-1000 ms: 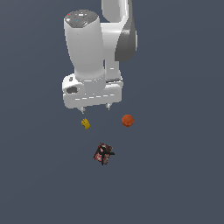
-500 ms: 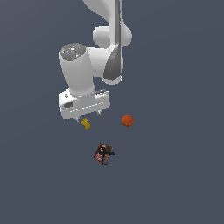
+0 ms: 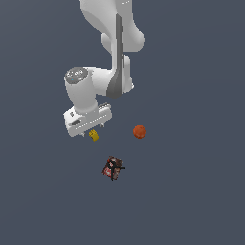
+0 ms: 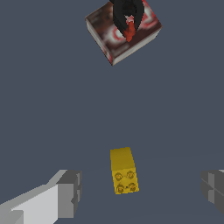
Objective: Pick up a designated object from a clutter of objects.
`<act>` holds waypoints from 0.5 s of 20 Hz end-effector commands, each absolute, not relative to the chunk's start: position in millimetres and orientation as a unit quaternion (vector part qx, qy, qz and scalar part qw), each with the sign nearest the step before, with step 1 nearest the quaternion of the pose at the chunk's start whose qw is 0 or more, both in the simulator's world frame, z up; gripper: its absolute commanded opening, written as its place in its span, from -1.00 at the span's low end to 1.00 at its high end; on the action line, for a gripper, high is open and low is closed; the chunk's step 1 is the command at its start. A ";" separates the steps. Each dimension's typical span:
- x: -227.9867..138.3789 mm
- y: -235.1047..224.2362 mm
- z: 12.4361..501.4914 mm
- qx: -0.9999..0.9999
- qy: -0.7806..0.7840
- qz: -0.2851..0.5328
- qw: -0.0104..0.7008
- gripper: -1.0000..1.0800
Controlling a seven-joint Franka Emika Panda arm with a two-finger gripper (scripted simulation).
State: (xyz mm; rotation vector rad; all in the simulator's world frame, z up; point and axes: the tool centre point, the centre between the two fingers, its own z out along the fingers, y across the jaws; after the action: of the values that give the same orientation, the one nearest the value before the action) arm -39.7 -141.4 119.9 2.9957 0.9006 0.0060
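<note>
while the white arm reaches down from the top of the exterior view, its gripper [image 3: 90, 135] hangs just over the yellow block [image 3: 94, 136], which lies on the flat dark blue-grey floor [image 3: 191, 191]. the orange-red ball [image 3: 139, 131] sits well apart toward the exterior view's right, and the dark red-black patterned box [image 3: 113, 168] lies lower in the picture, clear of both. open floor runs around all three items to every edge. compared with half a second ago, the hand has dropped lower and closer to the block, and the arm's upper links have swung; the three items lie where they were. the hand's body covers most of the fingers here, so only short tips show beside the block, and the spread cannot be told from this view.

in the wrist view the yellow block [image 4: 123, 170] lies between the two grey fingertips [image 4: 70, 192], with bare floor on either side of it; the jaws stand wide and touch nothing. four studs show on its near face. the patterned box [image 4: 123, 28] lies well beyond, cut off by the picture's edge, and its printed pattern is too blurred to read. both fingertips are also cut by the edge. the ball is out of this view.
</note>
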 end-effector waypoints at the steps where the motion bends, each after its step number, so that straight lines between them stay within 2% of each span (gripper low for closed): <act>1: -47.8 -147.3 106.4 0.951 0.309 0.001 0.005 0.92; 10: -67.7 -158.5 77.4 0.935 0.356 0.000 0.001 0.92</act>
State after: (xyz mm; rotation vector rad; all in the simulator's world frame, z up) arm -65.4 -157.4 80.8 2.9412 1.0961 -0.0009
